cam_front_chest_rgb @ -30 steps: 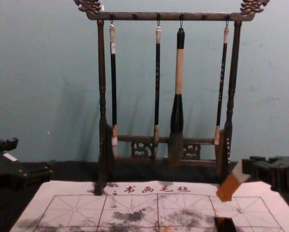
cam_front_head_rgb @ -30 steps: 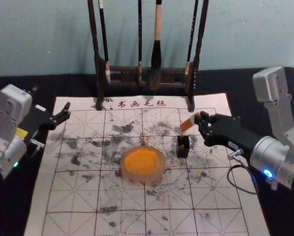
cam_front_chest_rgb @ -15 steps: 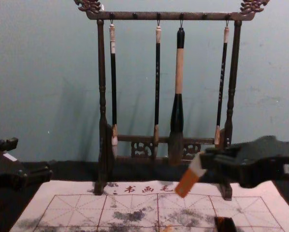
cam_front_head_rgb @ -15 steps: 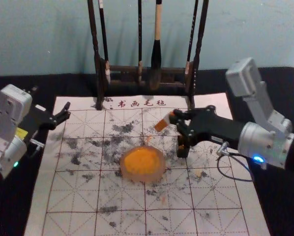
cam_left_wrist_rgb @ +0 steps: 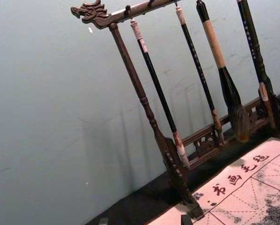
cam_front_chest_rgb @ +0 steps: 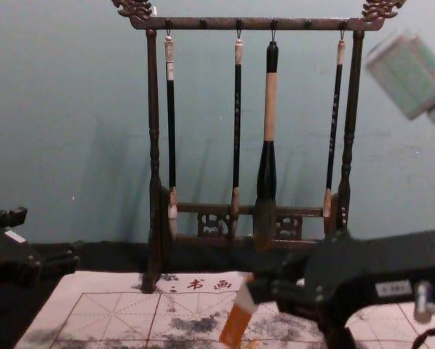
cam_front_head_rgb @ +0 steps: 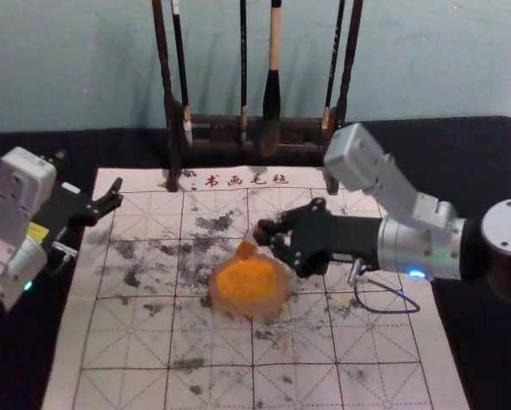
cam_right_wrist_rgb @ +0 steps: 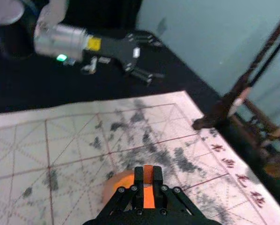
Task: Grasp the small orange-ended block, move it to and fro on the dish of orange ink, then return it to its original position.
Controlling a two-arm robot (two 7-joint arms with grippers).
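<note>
Right gripper (cam_front_head_rgb: 258, 234), the nearer one, pinches the block (cam_front_head_rgb: 246, 249) by its pale end, long axis slanting down-left to the orange end at the dish's (cam_front_head_rgb: 277, 301) far rim, so dip likely nearward; left gripper (cam_front_head_rgb: 120, 190) parked left of dish, jaws spread.

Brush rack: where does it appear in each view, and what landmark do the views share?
Head: the brush rack, upper centre.
Chest: centre, its crossbar near the top.
Left wrist: aslant, dragon-head end in sight.
Right wrist: partly, one foot by the mat's edge.
Shared landmark: red characters printed on the mat.
</note>
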